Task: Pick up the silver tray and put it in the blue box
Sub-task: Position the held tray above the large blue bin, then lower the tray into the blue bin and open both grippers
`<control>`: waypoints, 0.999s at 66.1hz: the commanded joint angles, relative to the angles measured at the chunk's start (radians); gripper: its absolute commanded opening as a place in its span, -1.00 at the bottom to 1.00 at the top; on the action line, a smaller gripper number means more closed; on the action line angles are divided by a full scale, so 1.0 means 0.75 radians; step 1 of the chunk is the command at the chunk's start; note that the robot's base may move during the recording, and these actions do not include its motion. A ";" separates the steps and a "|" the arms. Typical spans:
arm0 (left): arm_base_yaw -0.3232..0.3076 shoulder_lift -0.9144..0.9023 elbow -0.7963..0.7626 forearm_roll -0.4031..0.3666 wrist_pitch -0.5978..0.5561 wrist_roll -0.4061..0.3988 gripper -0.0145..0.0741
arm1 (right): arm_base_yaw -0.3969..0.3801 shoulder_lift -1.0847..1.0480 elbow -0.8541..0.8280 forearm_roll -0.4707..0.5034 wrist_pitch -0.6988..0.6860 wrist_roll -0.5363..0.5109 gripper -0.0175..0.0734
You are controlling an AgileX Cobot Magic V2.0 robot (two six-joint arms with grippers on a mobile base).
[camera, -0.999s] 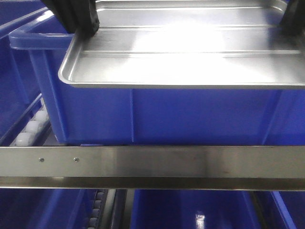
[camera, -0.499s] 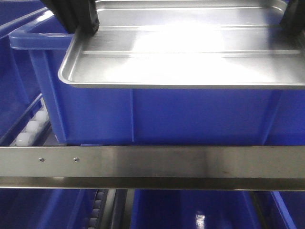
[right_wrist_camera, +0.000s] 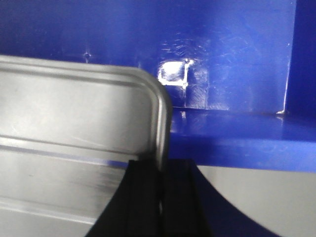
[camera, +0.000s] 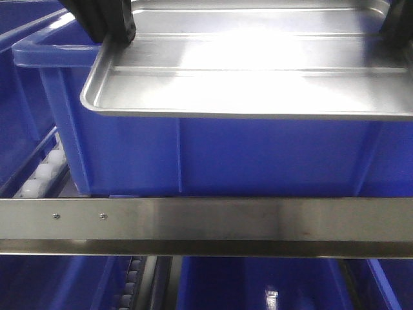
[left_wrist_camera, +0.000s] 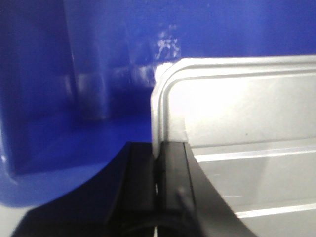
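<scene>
The carrying surface was a roller shelf [camera: 61, 184] fronted by a brushed steel rail [camera: 213, 223] that ran along its whole front edge. White rollers [camera: 40, 173] showed in a track near the front-left corner. The blue box [camera: 226, 158] stood directly on the shelf just behind the front edge, reaching from those rollers to the right edge. Another blue crate [camera: 16, 97] stood at the left edge.

I saw the silver tray [camera: 245, 84] glaring white, the blue box [camera: 213, 158] royal blue, the left gripper [left_wrist_camera: 159, 163] and right gripper [right_wrist_camera: 160, 177] black.
</scene>
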 commanded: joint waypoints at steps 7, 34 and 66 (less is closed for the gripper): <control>0.004 -0.050 -0.060 0.140 -0.057 0.079 -0.91 | -0.010 -0.037 -0.104 -0.107 -0.019 -0.056 -0.49; 0.022 -0.012 -0.328 0.214 -0.250 0.119 -0.91 | -0.013 0.022 -0.449 -0.274 -0.044 -0.057 -0.49; 0.178 0.378 -0.451 0.137 -0.477 0.116 -0.91 | -0.160 0.444 -0.575 -0.361 -0.112 -0.087 -0.49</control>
